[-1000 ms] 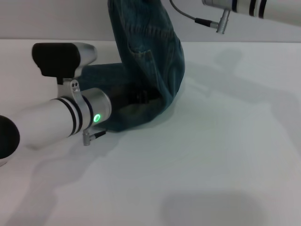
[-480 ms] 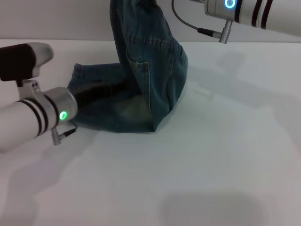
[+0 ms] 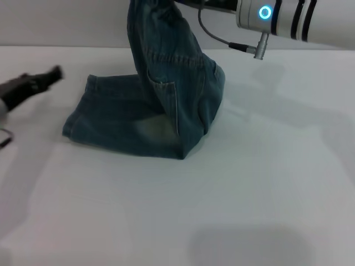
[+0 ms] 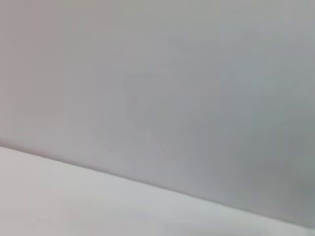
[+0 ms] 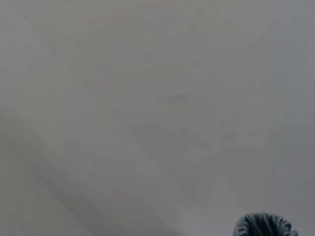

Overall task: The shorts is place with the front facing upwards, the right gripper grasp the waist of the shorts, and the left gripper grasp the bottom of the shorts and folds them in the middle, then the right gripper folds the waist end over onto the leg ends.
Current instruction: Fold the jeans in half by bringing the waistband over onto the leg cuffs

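Now your shorts (image 3: pixel 150 105) sit left of centre in the head view, already doubled lengthwise, with the lower half lying flat on the white table (image 3: pixel 249 194) and the leg ends (image 3: pixel 77 119) spread toward the left of the frame. The waist of the shorts (image 3: pixel 152 16) rises straight up out of the top edge, pulled taut. That tension tells you something is holding it aloft, and the right gripper's arm (image 3: pixel 288 16) enters from the upper right just beside it. The claw itself lies outside the frame, so you cannot tell how its fingers stand, though a scrap of gathered denim in the lower right of the right wrist view suggests the fabric is close to it.

Your left gripper (image 3: pixel 33 86) is at the far left edge, clear of the denim and holding nothing visible; its fingers are too blurred to judge. In my judgement, carrying the lifted waist over onto the leg ends is what remains.
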### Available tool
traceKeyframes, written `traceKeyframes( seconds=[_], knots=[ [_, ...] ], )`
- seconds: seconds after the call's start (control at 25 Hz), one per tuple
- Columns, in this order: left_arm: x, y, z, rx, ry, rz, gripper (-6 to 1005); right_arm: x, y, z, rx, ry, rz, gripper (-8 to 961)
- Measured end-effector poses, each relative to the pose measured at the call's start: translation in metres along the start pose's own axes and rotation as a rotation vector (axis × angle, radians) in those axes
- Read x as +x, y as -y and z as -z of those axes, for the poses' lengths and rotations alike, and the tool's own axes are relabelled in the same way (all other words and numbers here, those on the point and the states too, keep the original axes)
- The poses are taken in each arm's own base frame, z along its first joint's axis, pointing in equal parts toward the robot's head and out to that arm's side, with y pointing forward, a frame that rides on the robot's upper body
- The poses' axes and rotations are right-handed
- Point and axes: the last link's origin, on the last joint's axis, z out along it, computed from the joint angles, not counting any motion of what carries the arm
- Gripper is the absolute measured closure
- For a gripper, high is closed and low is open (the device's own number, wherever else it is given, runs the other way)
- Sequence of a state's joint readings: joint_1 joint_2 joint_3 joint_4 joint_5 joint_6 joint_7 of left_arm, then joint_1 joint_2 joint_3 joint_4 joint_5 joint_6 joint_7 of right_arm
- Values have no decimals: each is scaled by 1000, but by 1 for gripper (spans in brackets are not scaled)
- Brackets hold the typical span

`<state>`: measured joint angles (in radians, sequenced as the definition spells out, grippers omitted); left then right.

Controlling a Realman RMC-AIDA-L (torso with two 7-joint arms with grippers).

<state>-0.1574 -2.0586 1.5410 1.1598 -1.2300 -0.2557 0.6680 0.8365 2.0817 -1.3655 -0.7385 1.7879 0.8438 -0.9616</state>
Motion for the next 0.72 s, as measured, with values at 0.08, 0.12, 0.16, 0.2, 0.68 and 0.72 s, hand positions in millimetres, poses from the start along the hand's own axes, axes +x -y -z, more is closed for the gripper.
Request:
traceKeyframes(
  seconds=[0.08,0.12,0.16,0.2,0.68,0.72],
  knots=[
    [4,14,5,42,-26,14,165,2,0,-3,2,-13,-4,909],
    [6,21,9,66,-42,22,165,3,0,-5,2,-20,-4,909],
    [7,26,12,81,-52,28,166,4,-1,-8,2,-30,-3,909],
    [8,29,14,93,-61,31,166,6,-2,-10,0,-42,0,909],
    [12,36,18,126,-95,31,165,35,-17,-44,-4,-207,18,909],
    [13,36,18,129,-100,31,165,37,-16,-45,3,-217,18,909]
  ],
)
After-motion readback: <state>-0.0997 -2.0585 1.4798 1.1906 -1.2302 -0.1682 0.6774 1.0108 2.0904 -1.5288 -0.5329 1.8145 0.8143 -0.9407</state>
